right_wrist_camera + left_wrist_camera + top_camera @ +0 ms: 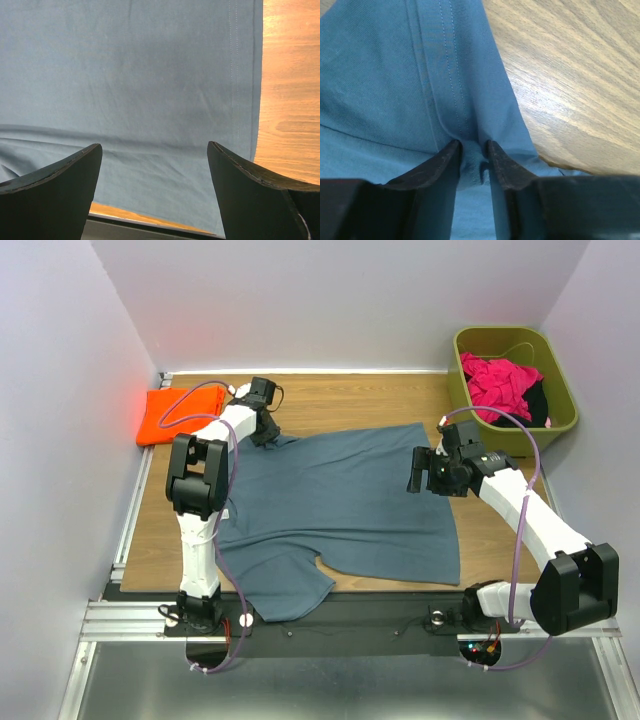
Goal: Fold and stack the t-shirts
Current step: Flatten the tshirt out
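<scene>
- The left gripper point(472, 145) is pinching the slate blue-grey t-shirt point(340, 500). Its jaws are drawn in narrow, and its fingers point(440, 165) are trapping a bunched fold of the hemmed edge.
- The double-stitched hem is running straight away from those fingertips, with the bare wooden table point(580, 75) showing just off to the gripper's right.
- From above, that grip is sitting at the shirt's far-left corner. The cloth is spreading out flat from there, back toward the arm bases and across to the other arm.
- One sleeve is spilling past the table's near edge, well behind the left gripper, close to that arm's base.
- The right gripper point(152, 147) is hanging over the shirt's right side with its jaws spread wide, gripping nothing.
- Smooth cloth is lying directly beneath and ahead of its fingers point(60, 175). The shirt's stitched edge is running just beyond the right-hand finger, with bare wood past it.
- The orange t-shirt point(170, 415) is lying as a folded bundle off to the left gripper's left, apart from it, and pressing against the side wall at the table's far corner.
- An olive-green bin point(560, 400) is sitting beyond the right gripper and to its right, with pink clothes point(500, 380) heaped inside.
</scene>
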Robot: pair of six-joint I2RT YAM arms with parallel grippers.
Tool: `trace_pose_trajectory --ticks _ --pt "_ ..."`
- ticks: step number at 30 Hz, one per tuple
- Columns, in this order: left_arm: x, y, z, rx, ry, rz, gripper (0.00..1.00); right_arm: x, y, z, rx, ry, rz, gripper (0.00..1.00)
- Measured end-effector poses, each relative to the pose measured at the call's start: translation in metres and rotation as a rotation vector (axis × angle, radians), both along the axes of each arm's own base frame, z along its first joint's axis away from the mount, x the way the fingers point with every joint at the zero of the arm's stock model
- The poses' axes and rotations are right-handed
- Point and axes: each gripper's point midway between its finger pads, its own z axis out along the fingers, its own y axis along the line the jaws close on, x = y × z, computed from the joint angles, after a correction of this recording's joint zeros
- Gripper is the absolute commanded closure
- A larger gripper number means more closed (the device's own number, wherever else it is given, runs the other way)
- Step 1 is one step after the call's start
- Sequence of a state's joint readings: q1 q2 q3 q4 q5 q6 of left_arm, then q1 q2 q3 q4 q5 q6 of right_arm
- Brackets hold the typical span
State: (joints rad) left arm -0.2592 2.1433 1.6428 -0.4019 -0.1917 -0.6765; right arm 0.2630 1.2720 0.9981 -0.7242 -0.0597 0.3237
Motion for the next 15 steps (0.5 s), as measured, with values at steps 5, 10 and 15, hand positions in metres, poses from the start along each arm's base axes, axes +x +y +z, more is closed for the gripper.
trace_pose_trajectory --ticks 5,10,15 --pt "-0.004 0.000 0.003 0.002 -0.002 -0.001 0.53 0.000 0.000 0.000 0.000 0.000 0.000 0.08" --pt "-0.015 0.003 0.008 0.003 -0.002 0.000 0.54 0.000 0.000 0.000 0.000 0.000 0.000 0.08" --pt "-0.019 0.004 0.006 0.001 -0.008 0.000 0.58 0.000 0.000 0.000 -0.001 0.000 0.002 0.08"
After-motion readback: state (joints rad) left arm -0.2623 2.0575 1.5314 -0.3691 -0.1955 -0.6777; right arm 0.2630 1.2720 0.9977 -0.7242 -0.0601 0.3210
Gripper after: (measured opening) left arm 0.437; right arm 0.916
